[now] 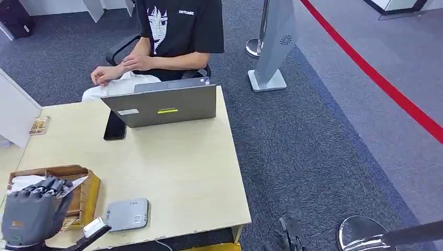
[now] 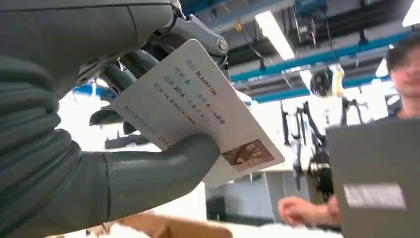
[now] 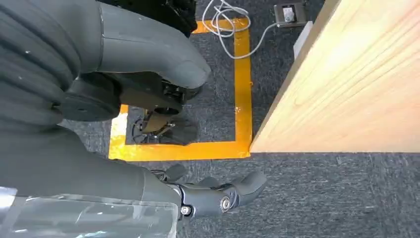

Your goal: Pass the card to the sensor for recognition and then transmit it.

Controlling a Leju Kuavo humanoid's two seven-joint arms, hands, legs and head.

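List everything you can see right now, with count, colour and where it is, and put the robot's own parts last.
Card: one, white, held in the left hand.
Sensor: one, grey, table's near edge.
Box: one, brown cardboard, table's near left.
Laptop: one, grey, table's far side.
Phone: one, black, beside the laptop.
Table: one, light wood.
Person: one, black shirt, seated behind the laptop.
Left hand: grey, raised over the box.
Right hand: grey, hanging over the carpet, holding nothing.

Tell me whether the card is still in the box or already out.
Out. The left hand holds the card between thumb and fingers, raised in the air; the head view shows that hand above the box, left of the grey sensor.
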